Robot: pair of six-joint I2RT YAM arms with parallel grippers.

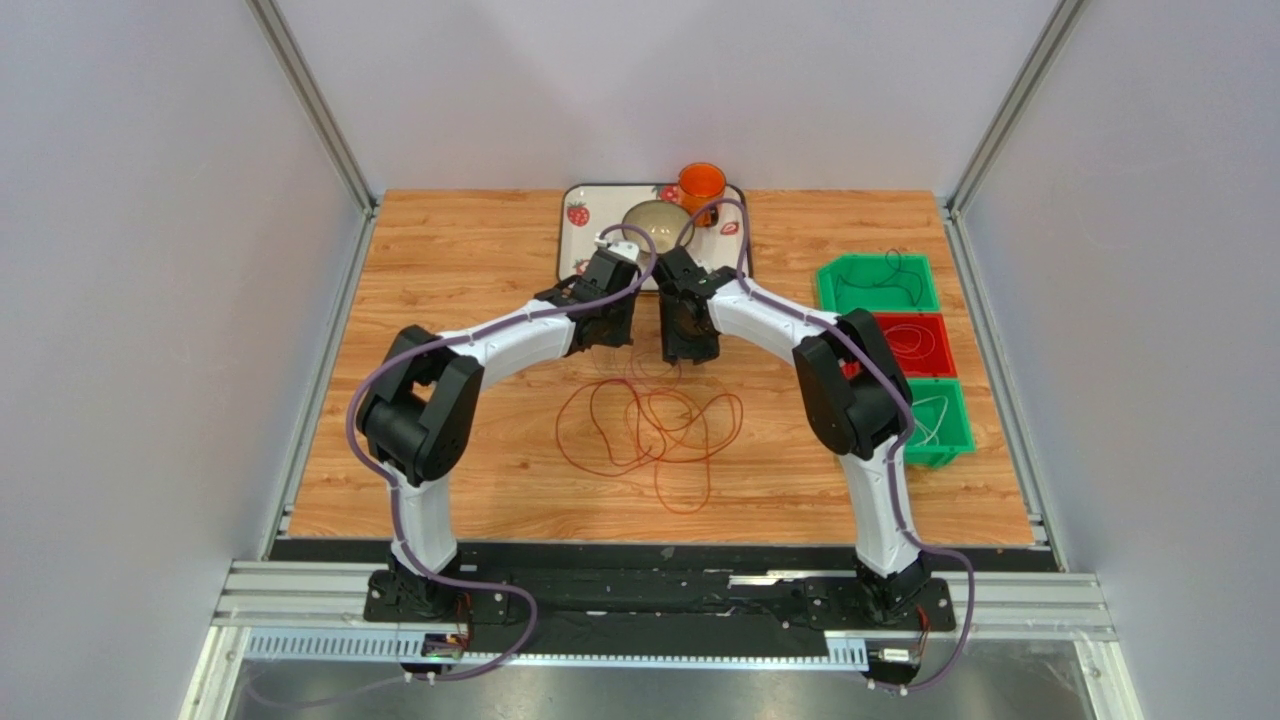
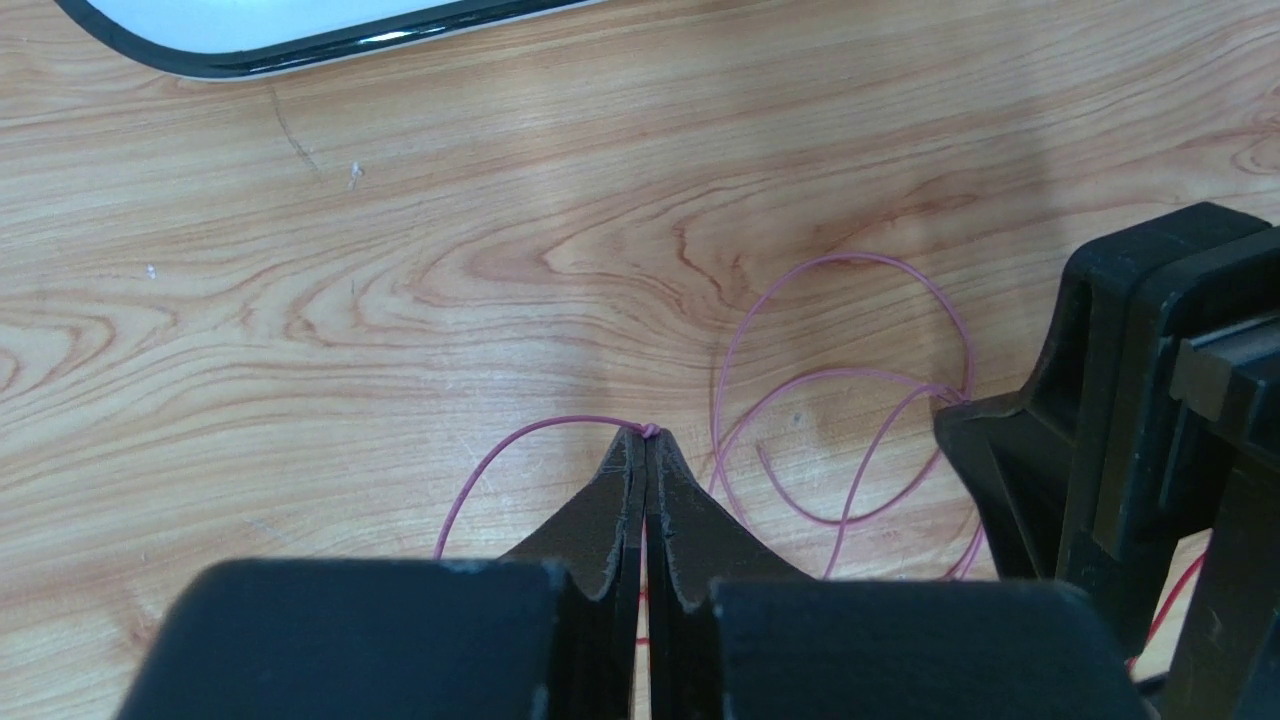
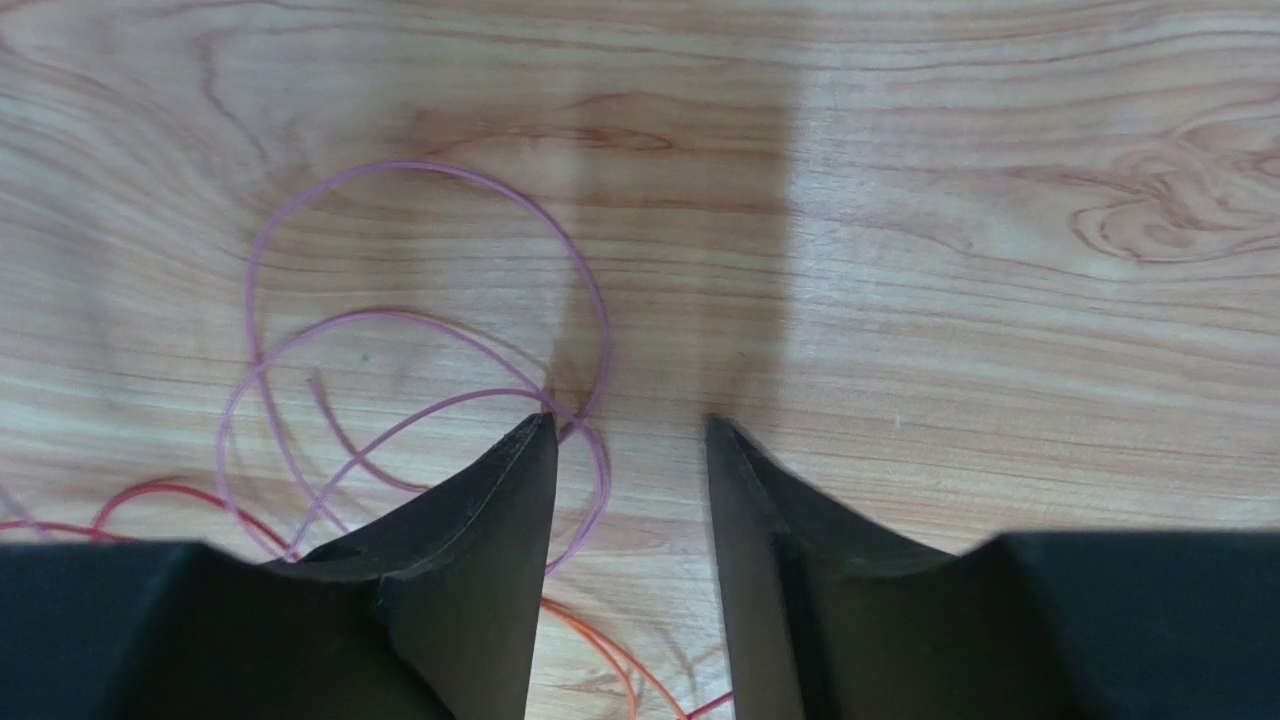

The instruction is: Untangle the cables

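Observation:
Thin cables (image 1: 654,428) in red, orange and pink lie in tangled loops at the middle of the table. My left gripper (image 2: 646,435) is shut on a pink cable (image 2: 842,375), pinching it at the very fingertips just above the wood. My right gripper (image 3: 624,432) is right beside it, open, its tips on the table. The pink cable (image 3: 421,173) loops round its left fingertip (image 3: 529,443), and one strand runs between the jaws. An orange cable (image 3: 616,660) and a red cable (image 3: 166,492) lie under that gripper. From above, both grippers (image 1: 613,342) (image 1: 684,357) sit at the far edge of the tangle.
A white tray (image 1: 579,218) with a bowl (image 1: 657,225) and an orange cup (image 1: 700,183) stands at the back, close behind the grippers. Along the right edge are a green bin (image 1: 879,282), a red bin (image 1: 920,345) and another green bin (image 1: 939,420), each holding thin cables.

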